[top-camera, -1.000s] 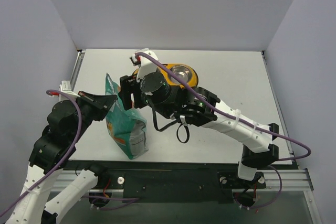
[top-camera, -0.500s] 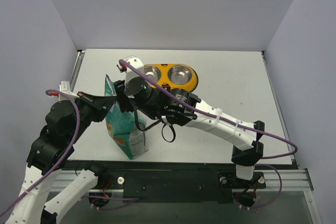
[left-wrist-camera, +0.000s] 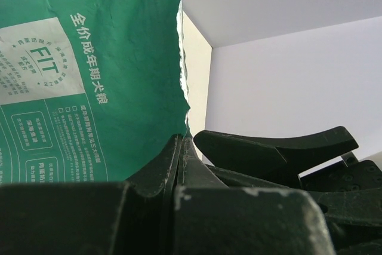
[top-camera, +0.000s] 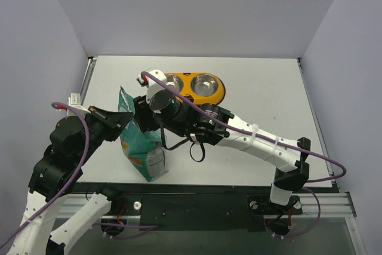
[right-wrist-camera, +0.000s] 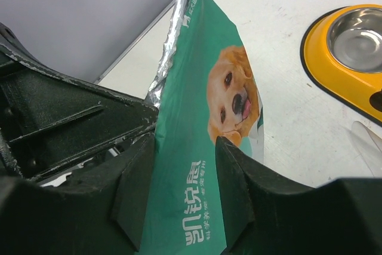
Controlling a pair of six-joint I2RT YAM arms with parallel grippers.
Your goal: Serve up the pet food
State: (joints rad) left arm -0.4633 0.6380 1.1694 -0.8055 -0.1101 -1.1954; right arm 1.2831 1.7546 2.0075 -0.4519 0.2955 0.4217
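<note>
The teal-and-white dog-print bag [top-camera: 142, 147] stands upright on the table, its torn top open. My left gripper [top-camera: 123, 119] is shut on the top left edge of the bag [left-wrist-camera: 89, 82], its fingertips [left-wrist-camera: 181, 141] pinched flat on the foil. My right gripper [top-camera: 143, 117] is open, its two fingers straddling the bag's upper front panel [right-wrist-camera: 197, 165]; its gripper point in its own view [right-wrist-camera: 185, 168] lies on the panel. The yellow double-bowl feeder [top-camera: 192, 85] stands behind the bag with both steel bowls bare. No brown kibble shows; it is hidden in the bag.
The feeder's rim [right-wrist-camera: 325, 70] shows at the right of the right wrist view. The left gripper's black body [right-wrist-camera: 83, 123] sits close beside the right fingers. Grey walls close in the table on three sides.
My right arm has moved slightly left and down at the bag's top, uncovering the left bowl. The left gripper has kept its hold on the bag's edge.
</note>
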